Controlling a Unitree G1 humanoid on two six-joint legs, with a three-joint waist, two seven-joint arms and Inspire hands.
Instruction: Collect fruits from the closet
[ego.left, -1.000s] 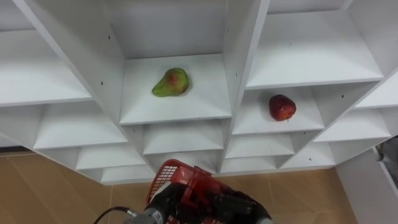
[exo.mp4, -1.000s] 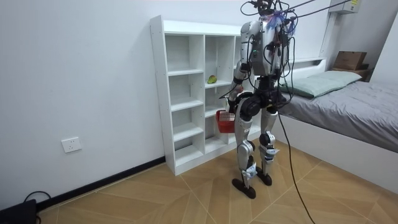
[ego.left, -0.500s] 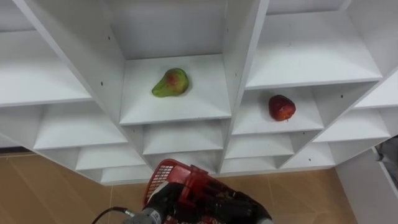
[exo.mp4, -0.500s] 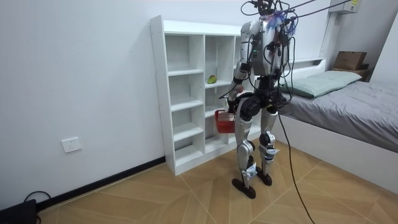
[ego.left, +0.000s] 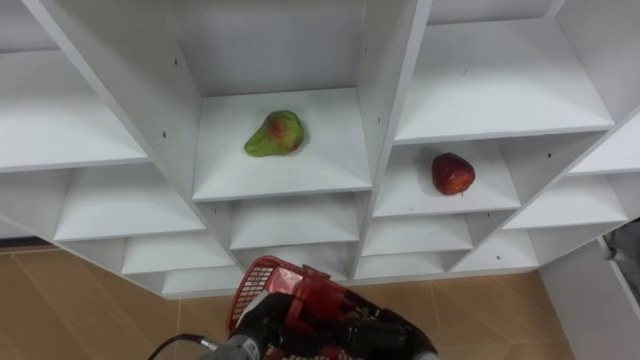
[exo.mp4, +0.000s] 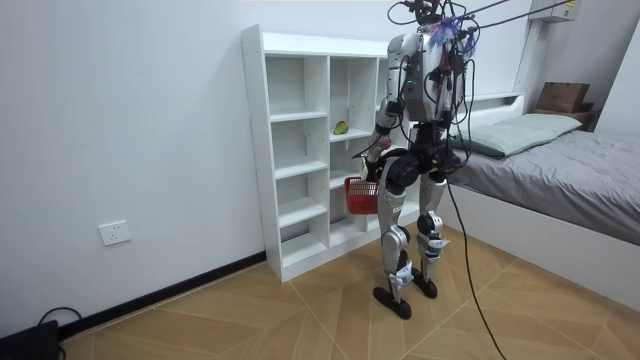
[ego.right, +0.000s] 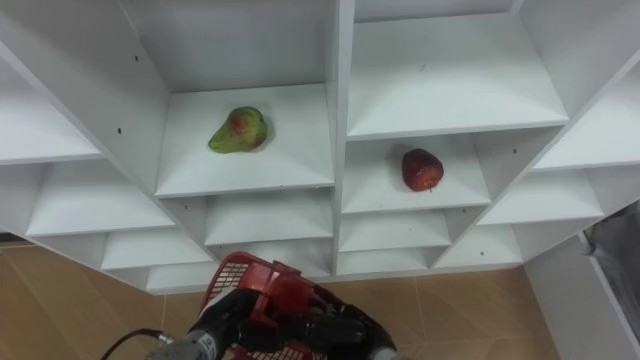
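The pear (ego.left: 275, 133) lies on a middle-column shelf of the white closet (ego.left: 388, 90). The apple (ego.left: 453, 172) sits one compartment to the right and one level lower. Both are well apart from the hands. Below, the left hand (ego.left: 262, 318) is clenched on the red basket (ego.left: 268, 271), which the lower edge cuts off, hiding its contents. The right hand (ego.left: 626, 258) is beside the left one at the basket; its fingers cannot be made out.

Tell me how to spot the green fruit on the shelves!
Find the white closet made of open cubbies. A cubby near its middle holds a pear lying on its side. It is green with a reddish blush, while the apple, one column to the right and a shelf lower, is dark red.
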